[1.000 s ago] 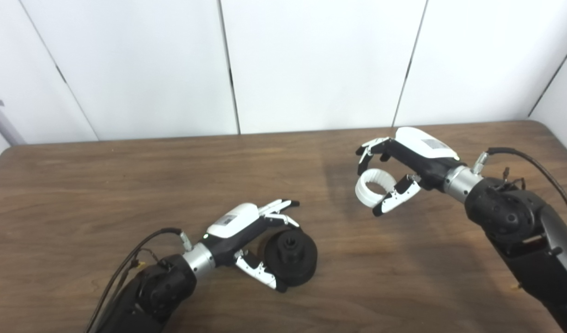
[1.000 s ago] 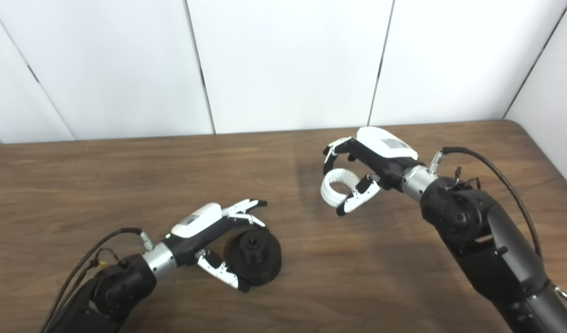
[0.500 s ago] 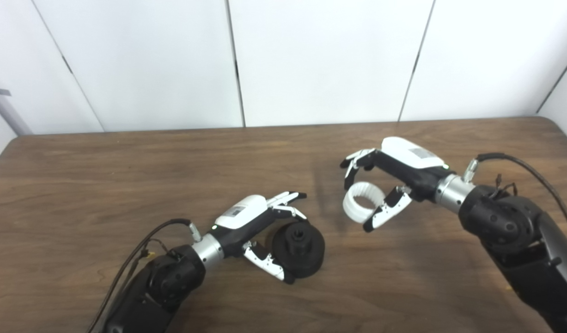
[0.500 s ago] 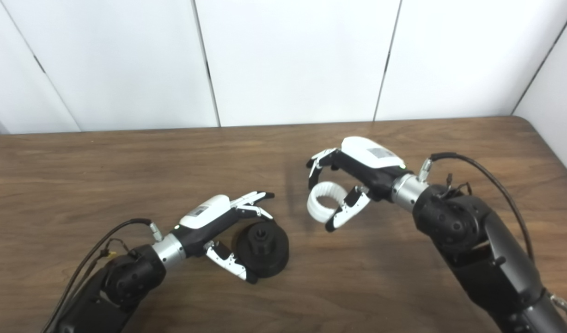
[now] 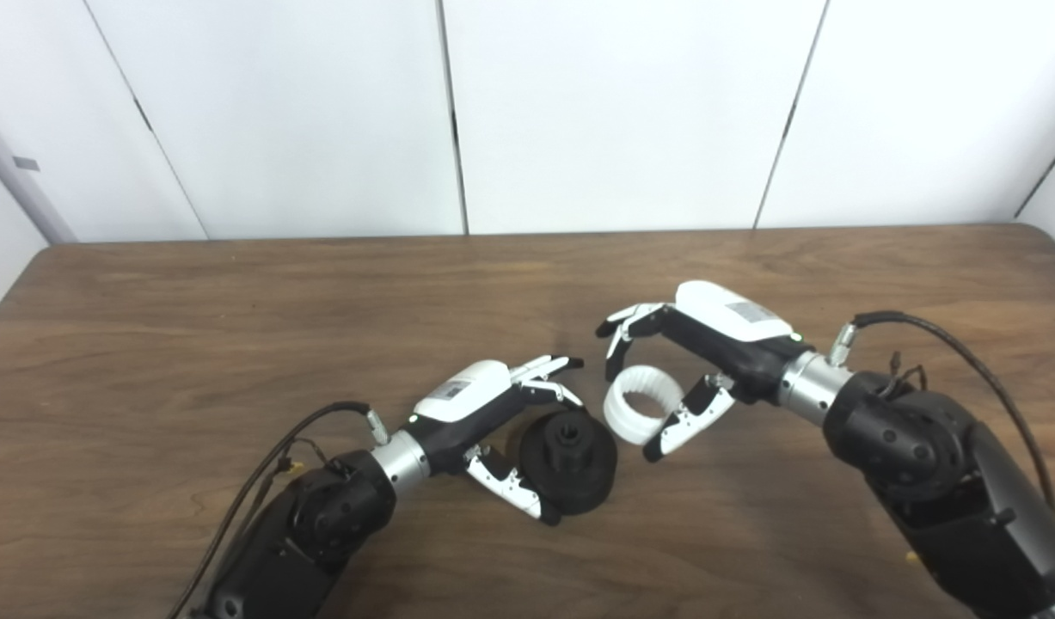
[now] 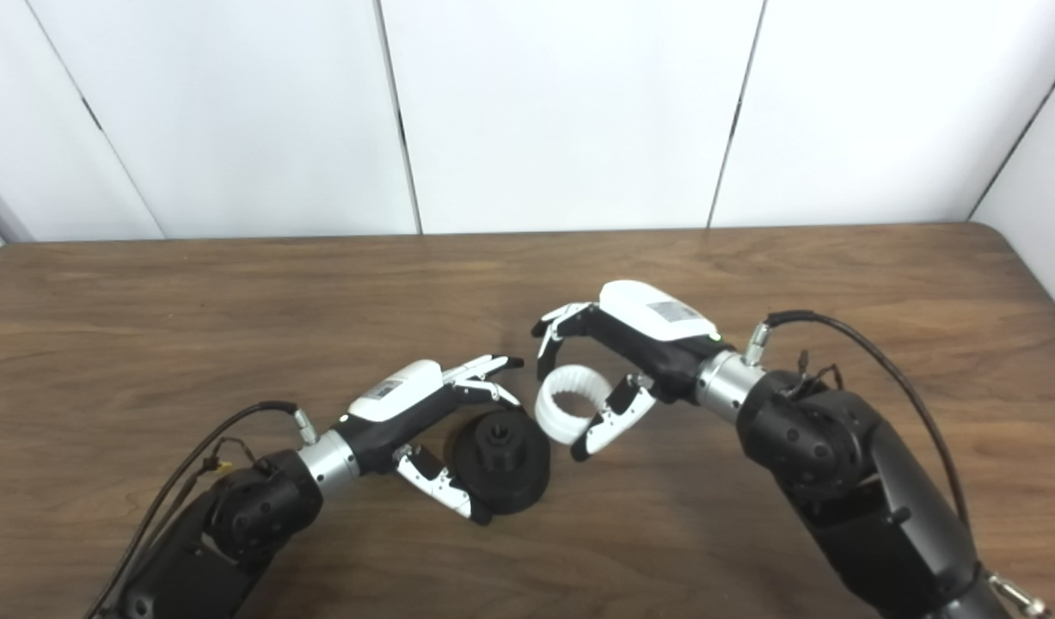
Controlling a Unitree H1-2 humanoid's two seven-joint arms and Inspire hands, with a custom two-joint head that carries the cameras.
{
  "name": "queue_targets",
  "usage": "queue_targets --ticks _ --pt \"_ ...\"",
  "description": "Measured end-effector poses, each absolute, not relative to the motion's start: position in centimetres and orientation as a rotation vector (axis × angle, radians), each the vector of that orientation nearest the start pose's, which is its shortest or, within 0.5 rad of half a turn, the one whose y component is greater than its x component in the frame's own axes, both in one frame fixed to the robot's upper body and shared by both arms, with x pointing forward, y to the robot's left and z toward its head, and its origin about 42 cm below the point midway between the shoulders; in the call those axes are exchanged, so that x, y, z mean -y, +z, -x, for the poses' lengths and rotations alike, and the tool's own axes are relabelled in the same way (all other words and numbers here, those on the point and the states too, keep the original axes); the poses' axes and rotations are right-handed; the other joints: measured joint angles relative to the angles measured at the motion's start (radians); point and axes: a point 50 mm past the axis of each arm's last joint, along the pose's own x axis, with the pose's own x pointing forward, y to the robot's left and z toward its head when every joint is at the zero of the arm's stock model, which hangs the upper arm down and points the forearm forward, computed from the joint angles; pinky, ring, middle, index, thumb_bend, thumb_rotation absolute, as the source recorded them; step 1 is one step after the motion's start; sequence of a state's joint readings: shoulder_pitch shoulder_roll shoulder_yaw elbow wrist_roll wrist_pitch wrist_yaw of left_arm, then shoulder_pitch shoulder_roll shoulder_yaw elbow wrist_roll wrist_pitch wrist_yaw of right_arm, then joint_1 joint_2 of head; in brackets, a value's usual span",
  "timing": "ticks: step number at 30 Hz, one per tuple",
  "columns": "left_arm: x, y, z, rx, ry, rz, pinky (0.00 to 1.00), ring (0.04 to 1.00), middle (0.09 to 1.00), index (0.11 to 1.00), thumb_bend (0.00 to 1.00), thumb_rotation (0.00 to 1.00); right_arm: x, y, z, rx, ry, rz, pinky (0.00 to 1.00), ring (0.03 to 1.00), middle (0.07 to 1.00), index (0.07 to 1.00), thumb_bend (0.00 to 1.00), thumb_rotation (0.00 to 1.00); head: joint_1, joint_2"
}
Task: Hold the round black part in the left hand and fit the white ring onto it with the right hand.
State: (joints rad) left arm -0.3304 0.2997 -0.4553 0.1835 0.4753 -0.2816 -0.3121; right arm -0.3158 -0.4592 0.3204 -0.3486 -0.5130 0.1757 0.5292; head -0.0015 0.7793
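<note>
On the wooden bench (image 5: 192, 344) the left hand (image 5: 484, 413) lies low, its fingers (image 5: 544, 370) reaching over the far side of the round black part (image 5: 570, 451) while the thumb curves around the near side, so the part sits cradled between them. The part rests on the bench, tilted a little, with its hub and centre hole facing up and toward the right.

The right hand (image 5: 708, 344) comes in from the right and holds the white ring (image 5: 640, 404), pinched between its curled fingers (image 5: 622, 322) above and the thumb below. The ring is ribbed on the inside, and its opening faces toward the camera. It sits just beside the black part, up and to the right of it, and the two appear not to touch. White wall panels (image 5: 622, 112) stand behind the bench.
</note>
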Motion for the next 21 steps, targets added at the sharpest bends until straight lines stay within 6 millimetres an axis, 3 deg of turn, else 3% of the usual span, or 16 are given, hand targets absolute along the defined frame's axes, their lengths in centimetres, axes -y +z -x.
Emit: queue_targets --ticks 21 --pt "-16.0 12.3 -35.0 0.32 -0.832 -0.885 0.92 1.0 0.982 0.485 0.52 0.07 19.2 24.3 -33.0 0.313 0.666 1.019 0.76 0.822 0.806 0.482 0.52 0.14 0.008 0.006"
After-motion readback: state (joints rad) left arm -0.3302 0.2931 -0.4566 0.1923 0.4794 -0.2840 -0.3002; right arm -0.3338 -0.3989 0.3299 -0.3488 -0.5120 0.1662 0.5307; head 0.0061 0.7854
